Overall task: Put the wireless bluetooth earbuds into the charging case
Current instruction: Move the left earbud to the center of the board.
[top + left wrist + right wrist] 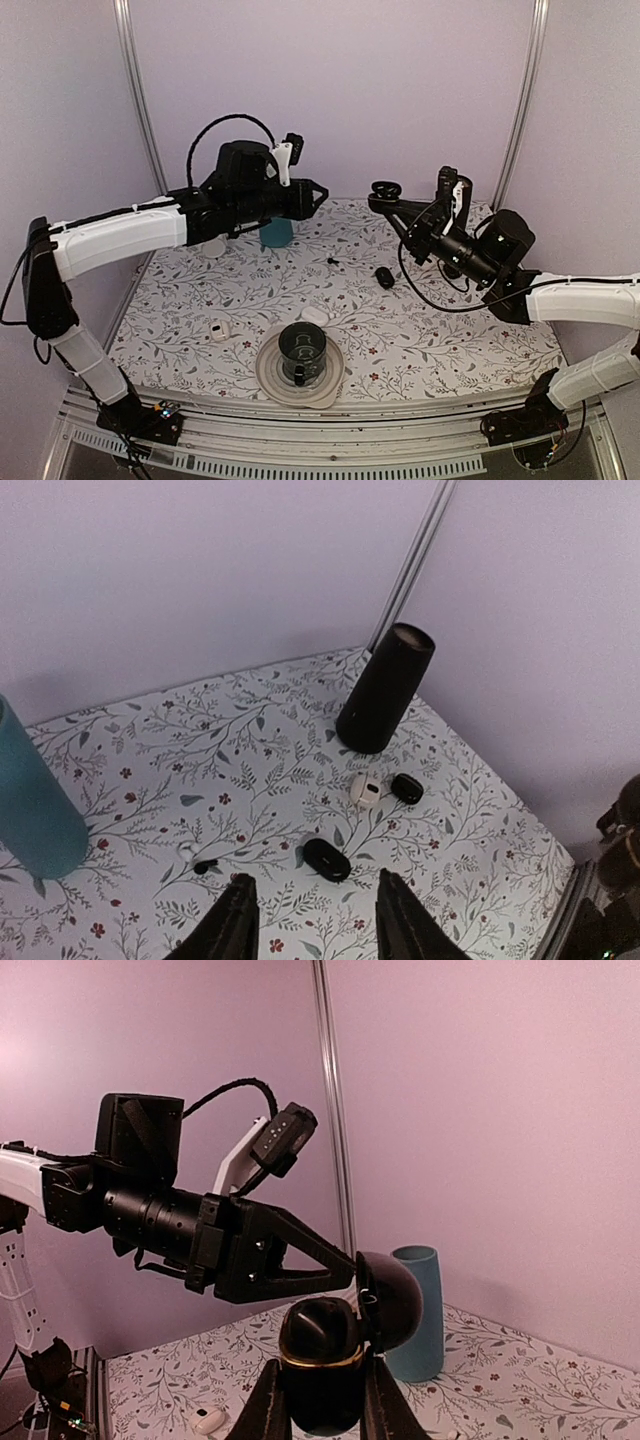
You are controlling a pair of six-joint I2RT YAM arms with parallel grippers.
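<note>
holding an open black charging case (pixel 318 1345) up in the air, the right gripper (pixel 322 1368) pinches it on both sides, and the case's rounded lid (pixel 396 1298) is tipped back. the left gripper (pixel 345 1265) points toward the case from the left and comes close to the lid; whether they touch cannot be told. from its own wrist camera the left gripper (pixel 315 877) has its fingers spread with nothing between them. one tiny black earbud (pixel 205 866) lies on the flowered table (pixel 450 330) below, beside a small white piece (pixel 185 850). a black oval pod (pixel 326 860) lies near the earbud. farther right, a white rounded case (pixel 365 790) and a second black pod (pixel 406 788) lie side by side in front of a tall black cup (pixel 385 690). a teal cup (pixel 275 232) stands toward the back of the table. near the front edge, a dark cup (pixel 302 350) rests on a pale plate (pixel 268 375).
</note>
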